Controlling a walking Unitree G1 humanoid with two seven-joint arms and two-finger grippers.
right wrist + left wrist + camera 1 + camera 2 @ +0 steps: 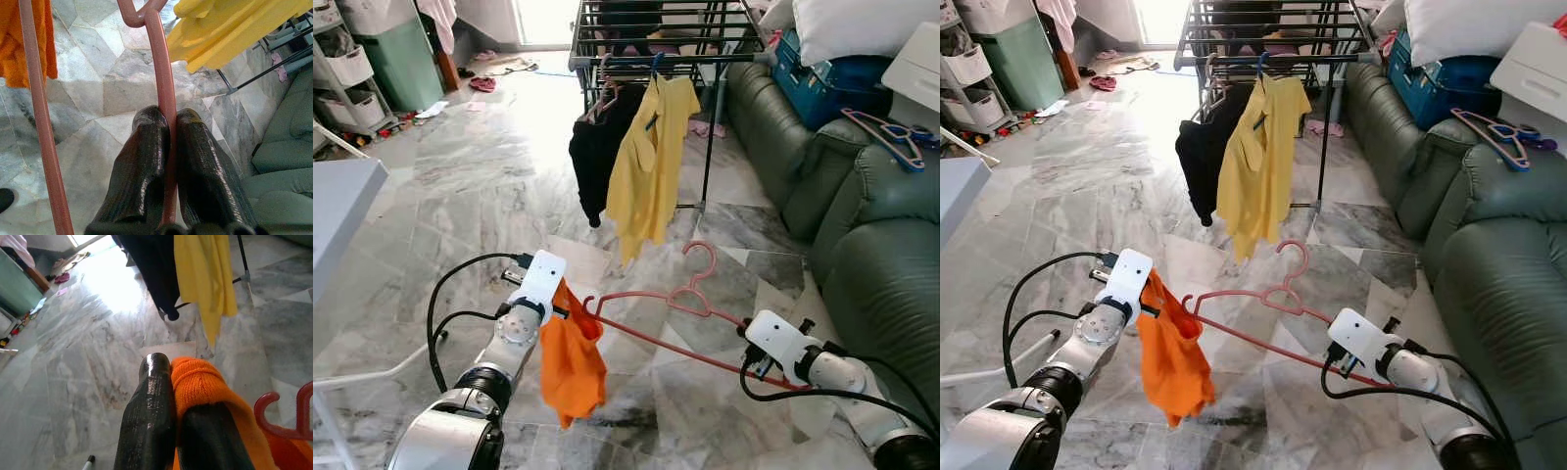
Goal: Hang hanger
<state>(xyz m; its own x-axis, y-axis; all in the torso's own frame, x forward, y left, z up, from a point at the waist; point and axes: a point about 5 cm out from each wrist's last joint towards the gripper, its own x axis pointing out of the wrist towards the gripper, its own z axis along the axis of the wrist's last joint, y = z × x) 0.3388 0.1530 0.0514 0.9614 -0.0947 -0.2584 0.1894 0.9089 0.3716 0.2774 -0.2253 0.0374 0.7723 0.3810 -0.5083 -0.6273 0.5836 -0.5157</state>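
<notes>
A pink plastic hanger [690, 294] is held low over the marble floor, hook pointing up. My right gripper [168, 122] is shut on one of its arms at the right end. An orange knitted garment [571, 362] hangs beside the hanger's left end. My left gripper [171, 377] is shut on the top of that orange garment [205, 387]. A black drying rack [651, 44] stands farther ahead with a yellow shirt [651, 157] and a black garment [597, 147] hanging from it.
A green sofa [862, 235] runs along the right, with spare hangers [886, 132] on its arm and a blue case [822, 83] behind. A white table edge [342, 206] is at the left. Shelves and bins [352, 69] line the far left wall.
</notes>
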